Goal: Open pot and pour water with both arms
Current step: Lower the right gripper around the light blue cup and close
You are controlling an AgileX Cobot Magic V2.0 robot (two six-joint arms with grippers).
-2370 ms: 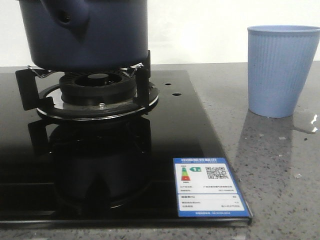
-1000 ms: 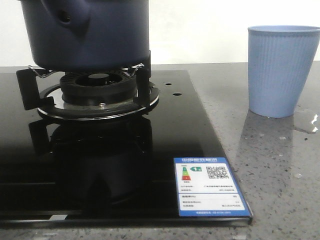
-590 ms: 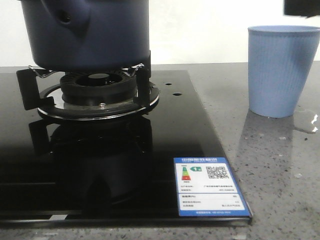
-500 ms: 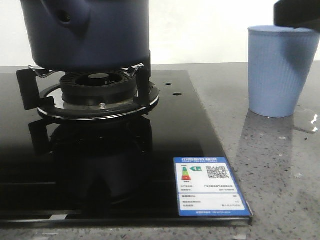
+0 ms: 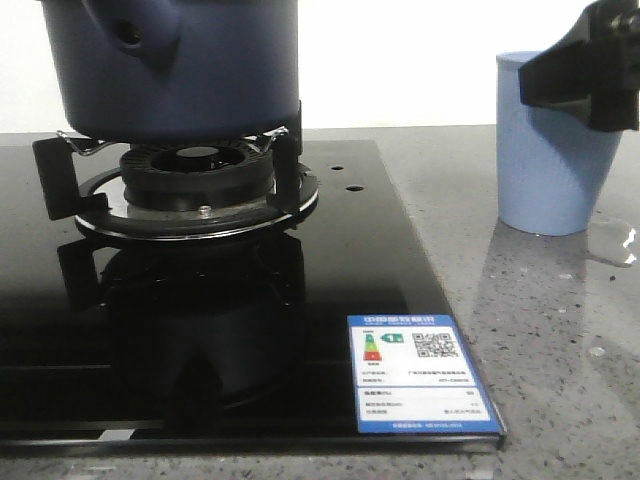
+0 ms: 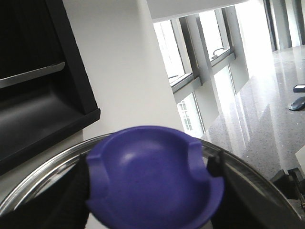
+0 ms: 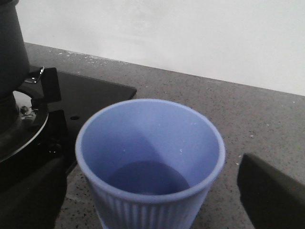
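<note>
Front view: we see the pot point(image 5: 175, 65) sitting on the burner grate point(image 5: 190, 185) of a black glass stove point(image 5: 200, 300), which lies on the grey speckled table point(image 5: 560, 330). The pot's handle stub point(image 5: 130, 35), with its small dark hole, faces us. To the right, well apart from the stove, a light blue ribbed cup point(image 5: 555, 150) stands upright on the table, and a thin glossy patch of water point(image 5: 612, 242) lies just beside its base. Our right gripper point(image 5: 590, 70) shows as a dark shape in front of the cup's upper rim. In the right wrist view its fingers point(image 7: 271, 198) are spread wide, one on either side of the cup point(image 7: 150, 162), not touching it, and a little liquid darkens the cup's bottom. In the left wrist view our left gripper point(image 6: 152, 191) is closed on a rounded purple knob point(image 6: 152, 179), with a shiny metal rim point(image 6: 43, 176) curving behind it. A blue energy label point(image 5: 420, 375) is stuck on the stove's near corner.
</note>
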